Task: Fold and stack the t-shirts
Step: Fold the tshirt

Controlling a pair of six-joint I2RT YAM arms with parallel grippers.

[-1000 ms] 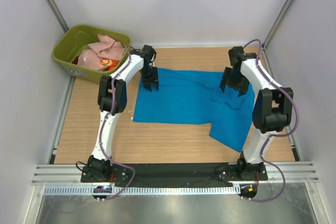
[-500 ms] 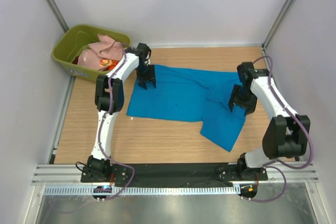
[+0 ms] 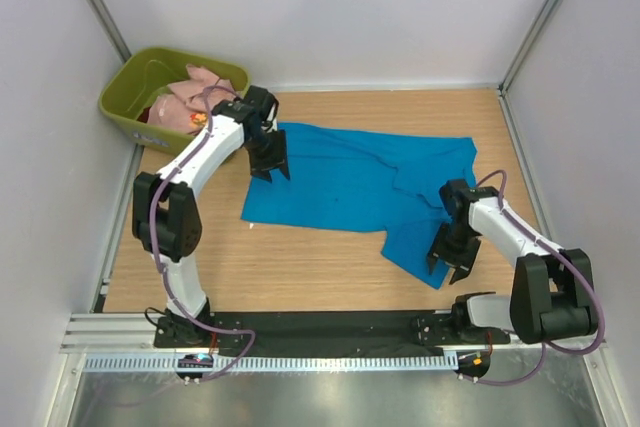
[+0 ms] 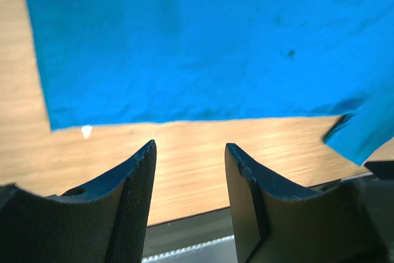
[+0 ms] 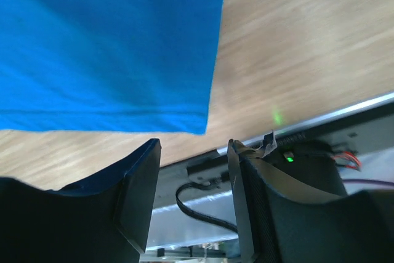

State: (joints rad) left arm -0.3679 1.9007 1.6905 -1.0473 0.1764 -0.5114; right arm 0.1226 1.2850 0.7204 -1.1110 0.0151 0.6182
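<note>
The top view looks down from high behind the near edge on the whole table (image 3: 330, 257). The wrist views sit close over it, looking down past the left gripper (image 4: 189, 164) and the right gripper (image 5: 194, 164). All three share the blue shirt (image 3: 345, 182) and the table's near edge.

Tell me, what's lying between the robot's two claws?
Only the blue shirt, spread out on the table. The top view shows it filling the stretch between the left gripper and the right gripper.
</note>
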